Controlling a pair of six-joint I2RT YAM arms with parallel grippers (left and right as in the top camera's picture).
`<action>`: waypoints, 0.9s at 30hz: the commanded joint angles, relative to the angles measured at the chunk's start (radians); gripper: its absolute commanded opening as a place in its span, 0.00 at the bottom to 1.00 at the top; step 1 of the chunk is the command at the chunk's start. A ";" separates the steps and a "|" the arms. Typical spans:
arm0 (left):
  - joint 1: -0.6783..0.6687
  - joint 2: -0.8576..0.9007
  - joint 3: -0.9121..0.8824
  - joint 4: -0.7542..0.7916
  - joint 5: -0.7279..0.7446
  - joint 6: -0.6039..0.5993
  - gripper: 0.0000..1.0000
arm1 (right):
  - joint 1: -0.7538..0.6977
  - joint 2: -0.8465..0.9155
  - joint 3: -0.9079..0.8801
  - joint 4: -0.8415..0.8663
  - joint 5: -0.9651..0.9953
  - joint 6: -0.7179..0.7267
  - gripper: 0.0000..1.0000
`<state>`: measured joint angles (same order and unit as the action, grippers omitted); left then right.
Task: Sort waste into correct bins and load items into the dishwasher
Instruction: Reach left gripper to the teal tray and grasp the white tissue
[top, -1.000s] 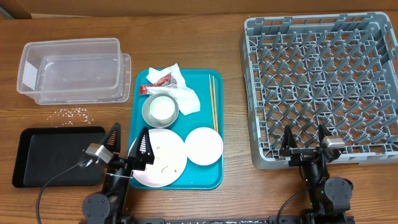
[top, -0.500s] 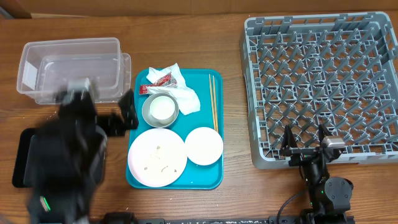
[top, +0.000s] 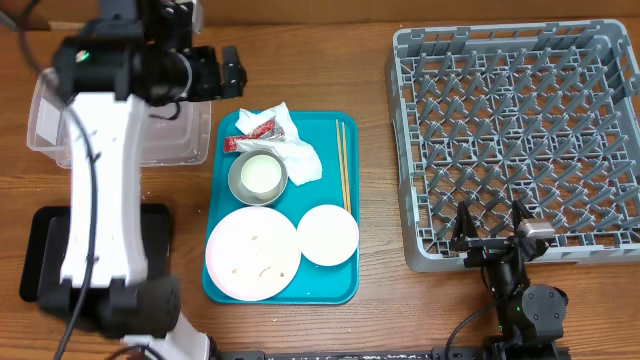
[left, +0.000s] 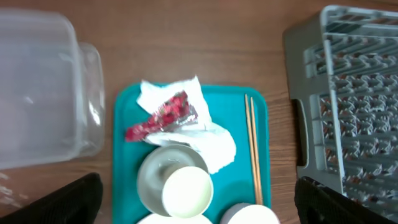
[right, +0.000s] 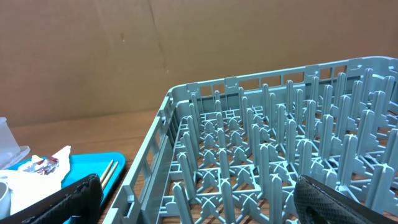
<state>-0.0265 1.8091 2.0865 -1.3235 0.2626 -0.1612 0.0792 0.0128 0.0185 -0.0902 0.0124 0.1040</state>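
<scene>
A teal tray (top: 345, 280) holds a crumpled napkin (top: 295, 152), a red-and-white wrapper (top: 250, 133), a bowl (top: 240, 186) with a cup (top: 260, 174) in it, a large plate (top: 252, 252) dotted with crumbs, a small plate (top: 328, 234) and chopsticks (top: 343, 165). My left gripper (top: 220, 72) hangs open and high above the clear tub's (top: 45, 110) right end; its camera looks down on the wrapper (left: 163, 115) and napkin (left: 211, 134). The right gripper (top: 492, 232) rests open at the front edge of the grey rack (top: 520, 130), holding nothing.
The black tray (top: 40, 250) lies at the front left, partly covered by my raised left arm. The rack (right: 261, 143) with its upright pegs fills the right wrist view. A cardboard wall stands behind the table.
My left arm has risen from the front beside the black tray and swung back, up over the tub's right end. The right arm has not moved.
</scene>
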 joint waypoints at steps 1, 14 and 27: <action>-0.008 0.102 0.023 -0.006 0.027 -0.135 1.00 | -0.004 -0.010 -0.010 0.007 0.009 -0.004 1.00; -0.047 0.418 0.023 -0.070 -0.025 -0.220 0.89 | -0.004 -0.010 -0.010 0.007 0.009 -0.003 1.00; -0.074 0.546 0.023 -0.089 -0.158 -0.399 0.80 | -0.004 -0.010 -0.010 0.007 0.009 -0.004 1.00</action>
<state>-0.0971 2.3280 2.0899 -1.4033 0.1627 -0.5003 0.0788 0.0128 0.0185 -0.0895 0.0124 0.1040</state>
